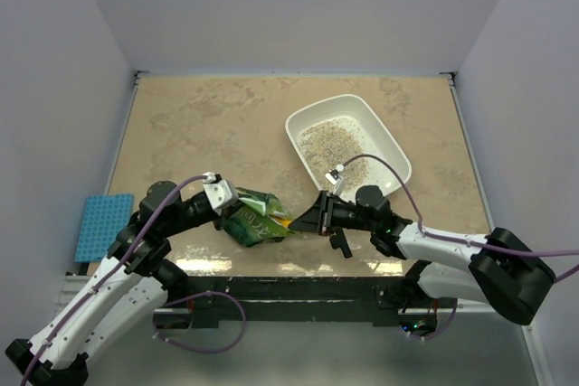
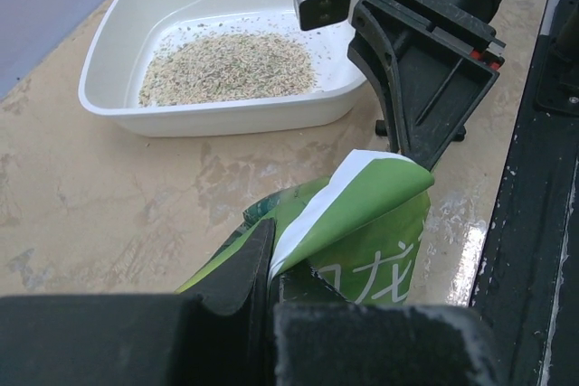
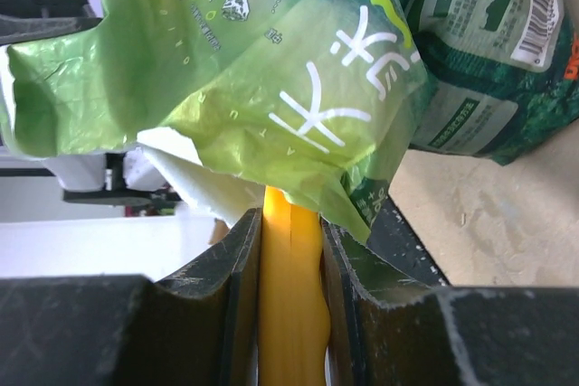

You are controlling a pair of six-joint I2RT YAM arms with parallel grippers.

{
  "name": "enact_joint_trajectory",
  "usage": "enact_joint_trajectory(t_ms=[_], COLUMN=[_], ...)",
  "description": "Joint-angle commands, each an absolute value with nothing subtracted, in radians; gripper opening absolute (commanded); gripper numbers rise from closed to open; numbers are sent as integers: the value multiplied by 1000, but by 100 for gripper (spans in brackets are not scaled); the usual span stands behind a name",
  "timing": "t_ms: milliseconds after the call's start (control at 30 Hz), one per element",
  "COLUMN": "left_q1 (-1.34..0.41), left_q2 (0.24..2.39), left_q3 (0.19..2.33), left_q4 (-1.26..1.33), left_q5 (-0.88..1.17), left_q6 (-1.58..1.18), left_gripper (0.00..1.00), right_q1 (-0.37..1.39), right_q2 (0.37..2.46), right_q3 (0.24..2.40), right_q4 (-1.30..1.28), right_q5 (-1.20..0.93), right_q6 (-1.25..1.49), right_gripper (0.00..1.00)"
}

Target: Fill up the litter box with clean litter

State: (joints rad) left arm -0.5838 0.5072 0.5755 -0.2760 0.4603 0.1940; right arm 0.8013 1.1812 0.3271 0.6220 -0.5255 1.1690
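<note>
The white litter box (image 1: 394, 153) stands at the right back of the table, with a thin heap of clean litter (image 1: 331, 142) in it. It also shows in the left wrist view (image 2: 118, 101), with its litter (image 2: 226, 65). A crinkled green bag (image 1: 256, 221) hangs low over the near table between my grippers. My left gripper (image 1: 237, 212) is shut on the bag's left edge (image 2: 362, 214). My right gripper (image 1: 300, 221) is shut on a thick yellow tool (image 3: 289, 296) at the bag's (image 3: 271, 70) right end.
A blue perforated block (image 1: 102, 225) lies at the table's left near edge. White walls close in the back and both sides. The black mounting rail (image 1: 298, 291) runs along the near edge.
</note>
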Motion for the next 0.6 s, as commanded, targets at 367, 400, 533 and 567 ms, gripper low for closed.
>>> enact_joint_trajectory(t_ms=[367, 400, 533, 567], left_q1=[-575, -577, -578, -580], left_q2=[497, 499, 495, 494], left_q3=[555, 549, 505, 493], left_q4=[-222, -216, -155, -144], left_q5=[379, 374, 377, 379], left_q6=[163, 164, 127, 121], left_gripper=[0, 0, 0, 0], right_q1=[802, 802, 802, 802], right_q2=[824, 754, 588, 554], right_q3=[147, 149, 150, 150], right_q4=[606, 569, 379, 352], right_q5=[-487, -476, -423, -407], right_q6=[1397, 1396, 1408, 1416], right_gripper=[0, 0, 0, 0])
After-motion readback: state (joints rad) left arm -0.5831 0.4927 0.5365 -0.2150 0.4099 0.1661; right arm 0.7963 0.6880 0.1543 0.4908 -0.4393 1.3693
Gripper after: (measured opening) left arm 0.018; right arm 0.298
